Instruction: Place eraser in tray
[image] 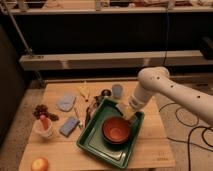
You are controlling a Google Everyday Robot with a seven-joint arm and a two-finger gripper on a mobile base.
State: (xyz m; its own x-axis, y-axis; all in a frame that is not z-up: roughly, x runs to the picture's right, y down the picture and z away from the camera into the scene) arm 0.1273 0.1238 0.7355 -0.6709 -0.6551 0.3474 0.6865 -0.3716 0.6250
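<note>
The gripper (131, 117) is seen low over the far right corner of the green tray (95, 145), just beside the red bowl (117, 130) — whether it is apart or closed cannot be told. A blue block, taken to be the eraser (69, 126), lies on the table (150, 145) left of the tray, outside it. The pickup is judged not yet done — a reach across the tray and a descent onto the block are called for.

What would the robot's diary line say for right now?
gripper: above green tray's far right corner | red bowl: inside tray | blue cup: on table behind tray
</note>
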